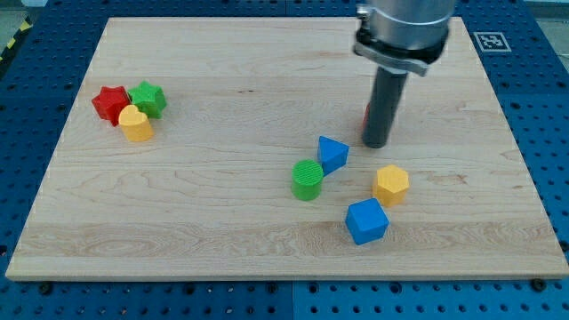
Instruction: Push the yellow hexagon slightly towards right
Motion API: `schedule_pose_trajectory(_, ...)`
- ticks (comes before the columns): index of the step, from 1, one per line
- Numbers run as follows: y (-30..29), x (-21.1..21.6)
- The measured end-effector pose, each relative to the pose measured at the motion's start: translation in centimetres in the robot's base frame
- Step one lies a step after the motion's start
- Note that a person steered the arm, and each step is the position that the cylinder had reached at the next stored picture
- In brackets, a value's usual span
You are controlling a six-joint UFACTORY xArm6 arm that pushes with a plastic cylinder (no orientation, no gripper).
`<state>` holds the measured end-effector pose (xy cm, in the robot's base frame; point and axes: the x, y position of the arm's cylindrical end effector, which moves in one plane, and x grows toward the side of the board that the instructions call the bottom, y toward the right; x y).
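Camera view: one wooden board (pixel 222 213) lies on a blue pegboard table (pixel 27 160).
Rod: a straight dark rod comes down from the arm's grey housing at the far right of the board.
My tip (pixel 375 144): it rests on the board just beyond the yellow hexagon, right of the blue triangular block, touching neither.
Grasp: the rod has no fingers, so it opens on nothing and has hold of nothing.
Yellow hexagon (pixel 391 184): the task's block sits near and slightly right of my tip, apart from it, on the right half of the board.
Blue cube (pixel 366 221): it sits just near-left of the yellow hexagon, close to it or touching; I cannot tell which.
Blue triangular block (pixel 332 153): left of my tip, touching or nearly touching the green cylinder.
Green cylinder (pixel 308 180): upright, near-left of the blue triangular block.
Red sliver (pixel 366 115): a red block shows behind the rod; its shape is hidden.
Left cluster: red star (pixel 110 103), green star (pixel 148 98) and yellow heart (pixel 136 124) huddle together at the far left.
Containers: the board alone bears the blocks.
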<state>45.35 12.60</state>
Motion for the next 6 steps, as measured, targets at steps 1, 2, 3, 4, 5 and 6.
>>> schedule_pose_trajectory(1,2.1,1.3)
schedule_pose_trajectory(2,1.5,2.3)
schedule_pose_trajectory(3,-0.8,2.3)
schedule_pose_trajectory(4,-3.0,2.3)
schedule_pose_trajectory(5,-4.4,2.8)
schedule_pose_trajectory(6,-4.4,4.8)
